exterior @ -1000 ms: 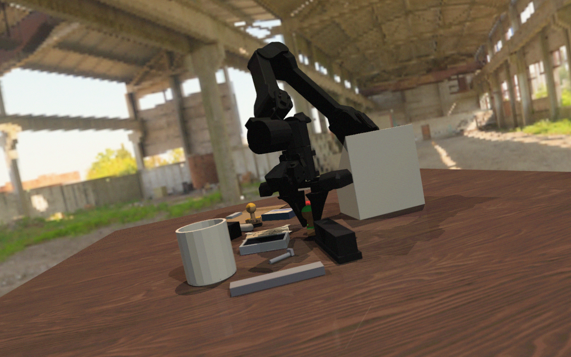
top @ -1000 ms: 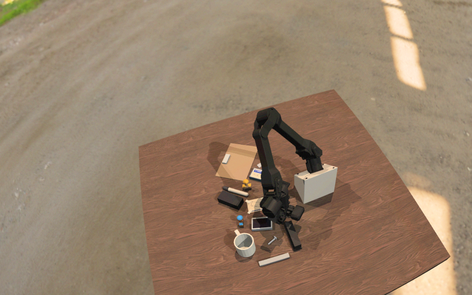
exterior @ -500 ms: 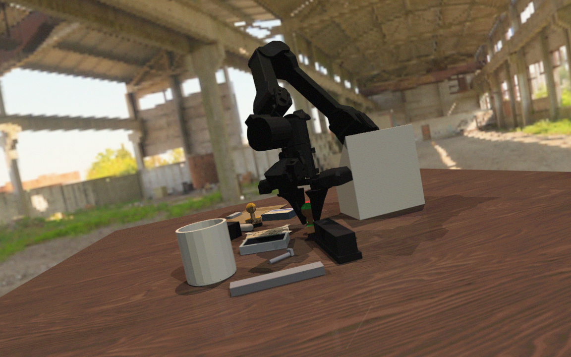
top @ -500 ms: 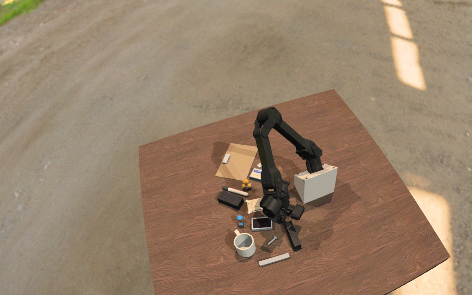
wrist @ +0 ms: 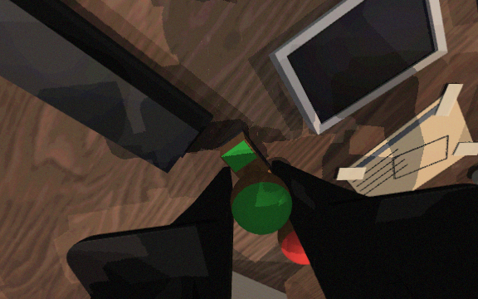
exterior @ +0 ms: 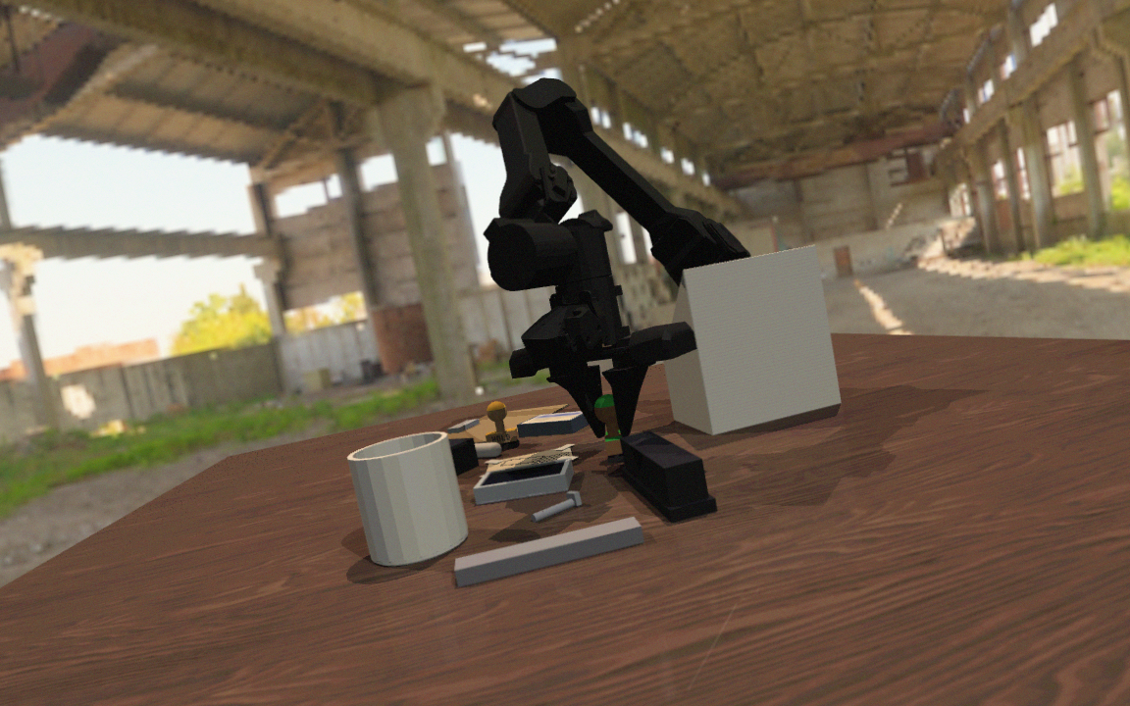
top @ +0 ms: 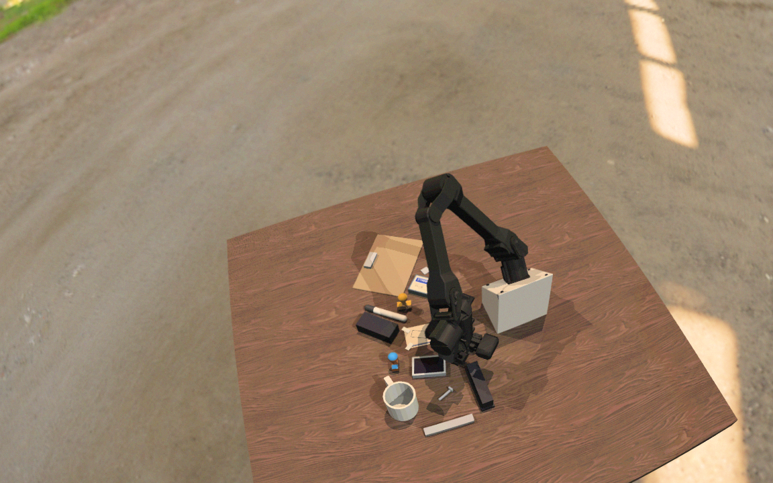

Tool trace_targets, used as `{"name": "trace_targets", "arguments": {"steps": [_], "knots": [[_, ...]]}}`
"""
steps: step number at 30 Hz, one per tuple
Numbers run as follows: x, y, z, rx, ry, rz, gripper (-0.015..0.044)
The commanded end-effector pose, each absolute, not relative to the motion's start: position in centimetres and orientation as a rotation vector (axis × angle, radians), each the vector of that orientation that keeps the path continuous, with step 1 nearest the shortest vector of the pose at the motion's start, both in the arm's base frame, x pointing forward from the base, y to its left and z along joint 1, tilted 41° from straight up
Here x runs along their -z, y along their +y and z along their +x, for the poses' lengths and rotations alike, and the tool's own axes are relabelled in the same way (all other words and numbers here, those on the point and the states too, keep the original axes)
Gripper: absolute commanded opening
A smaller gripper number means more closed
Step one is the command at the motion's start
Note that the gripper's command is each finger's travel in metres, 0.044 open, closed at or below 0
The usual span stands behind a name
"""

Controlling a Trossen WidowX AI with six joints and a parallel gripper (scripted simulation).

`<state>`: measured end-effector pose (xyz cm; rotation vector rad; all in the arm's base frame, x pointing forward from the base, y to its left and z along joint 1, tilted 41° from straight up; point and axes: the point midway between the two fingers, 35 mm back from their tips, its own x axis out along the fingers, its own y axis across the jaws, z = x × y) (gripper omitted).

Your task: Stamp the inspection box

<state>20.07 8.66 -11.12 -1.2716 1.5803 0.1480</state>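
The gripper is shut on a stamp with a green knob, gripped upright and seemingly just off the table. Its face and lettering are hidden. A red-knobbed stamp stands close behind the right finger in the wrist view, partly covered. The dark ink pad lies in an open pale tray beside the gripper. The taped card lies beyond the pad; its outlined box shows no print. The arm partly hides the card in the top view.
A long black block lies close to the gripper. A bolt, grey bar and mug are near the pad. Blue and yellow stamps, a marker and a black box surround the card.
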Motion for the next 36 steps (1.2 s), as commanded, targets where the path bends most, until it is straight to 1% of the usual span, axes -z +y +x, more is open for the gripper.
{"name": "trace_targets", "arguments": {"steps": [1, 36], "knots": [[10.8, 9.0, 20.1, -0.147, 1.577, -1.260, 0.0000], [9.6, 10.1, 20.0, -0.149, 1.578, -1.259, 0.0000]]}}
